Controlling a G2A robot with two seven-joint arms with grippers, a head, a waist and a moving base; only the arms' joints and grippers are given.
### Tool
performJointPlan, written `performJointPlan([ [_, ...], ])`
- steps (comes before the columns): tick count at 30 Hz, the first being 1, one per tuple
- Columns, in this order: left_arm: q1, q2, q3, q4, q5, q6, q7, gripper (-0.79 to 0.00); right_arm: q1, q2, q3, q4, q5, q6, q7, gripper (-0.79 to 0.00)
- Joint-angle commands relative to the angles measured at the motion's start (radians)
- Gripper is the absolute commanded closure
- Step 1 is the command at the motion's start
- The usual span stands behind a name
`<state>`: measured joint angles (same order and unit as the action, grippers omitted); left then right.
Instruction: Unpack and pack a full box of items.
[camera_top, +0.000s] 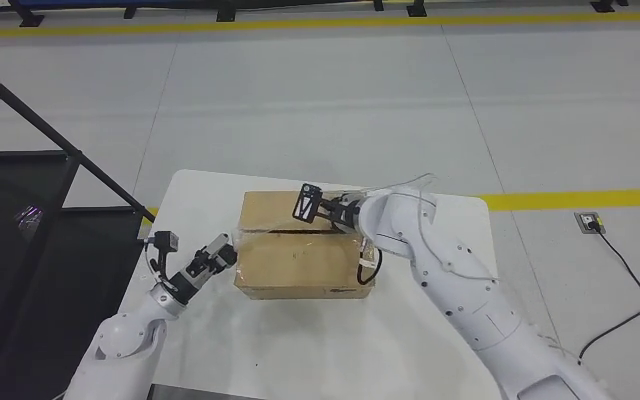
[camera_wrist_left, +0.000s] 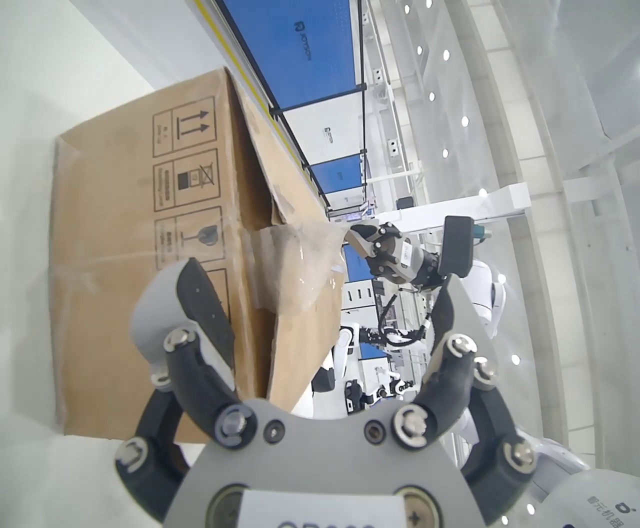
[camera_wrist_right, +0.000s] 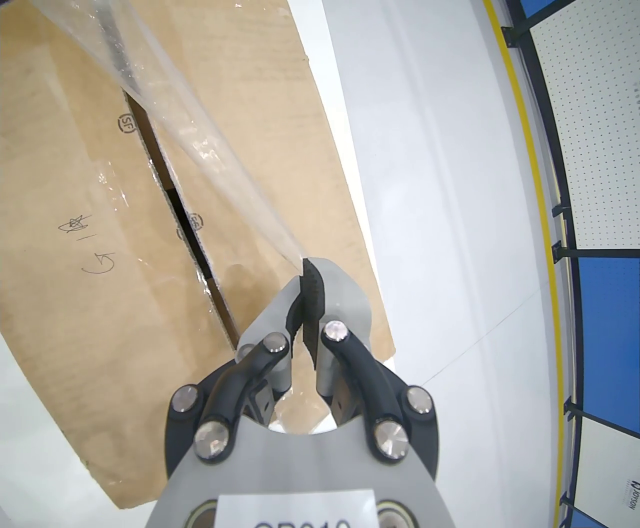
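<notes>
One cardboard box (camera_top: 300, 265) is set mid-table (camera_top: 200, 210), margins seen all round. One tape strip (camera_wrist_right: 195, 145) is pinched by the right gripper (camera_wrist_right: 306, 280). The left gripper (camera_wrist_left: 325, 285) is held agape.

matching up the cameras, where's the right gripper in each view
top view: right gripper above the cardboard box top, near centre.
left wrist view: gripper far off, beyond the box's top edge.
right wrist view: gripper in foreground, shut on clear tape.
shared landmark: the cardboard box.
</notes>
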<state>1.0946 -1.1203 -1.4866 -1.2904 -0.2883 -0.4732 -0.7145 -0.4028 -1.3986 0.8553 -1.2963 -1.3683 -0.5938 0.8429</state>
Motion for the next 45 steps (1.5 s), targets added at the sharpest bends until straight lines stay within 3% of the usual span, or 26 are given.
performJointPlan([
  [1,0.006,0.003,-0.006,-0.007,-0.001,0.002,-0.011,-0.785,-0.034,0.011,0.026,-0.05,-0.005,-0.009,0.024,0.0],
  [12,0.053,0.012,-0.077,-0.073,-0.07,0.0,0.034,-0.785,-0.152,0.034,0.068,-0.193,-0.034,0.019,0.121,0.0],
  [20,0.091,0.018,-0.094,-0.189,-0.156,-0.016,-0.057,-0.785,-0.183,0.033,0.075,-0.222,-0.027,0.085,0.153,0.0],
  [25,0.054,0.017,-0.062,-0.187,-0.142,0.012,-0.08,-0.785,-0.184,0.029,0.068,-0.228,-0.025,0.11,0.183,0.0],
  [37,-0.079,0.0,0.054,-0.058,-0.103,0.05,-0.048,-0.785,-0.193,0.028,0.066,-0.219,-0.038,0.102,0.177,0.0],
  [42,-0.1,-0.004,0.074,-0.024,-0.108,0.045,-0.045,-0.785,-0.191,0.027,0.064,-0.214,-0.04,0.097,0.175,-0.074],
  [45,-0.108,-0.005,0.083,-0.012,-0.107,0.041,-0.044,-0.785,-0.194,0.028,0.069,-0.217,-0.042,0.09,0.17,-0.259],
])
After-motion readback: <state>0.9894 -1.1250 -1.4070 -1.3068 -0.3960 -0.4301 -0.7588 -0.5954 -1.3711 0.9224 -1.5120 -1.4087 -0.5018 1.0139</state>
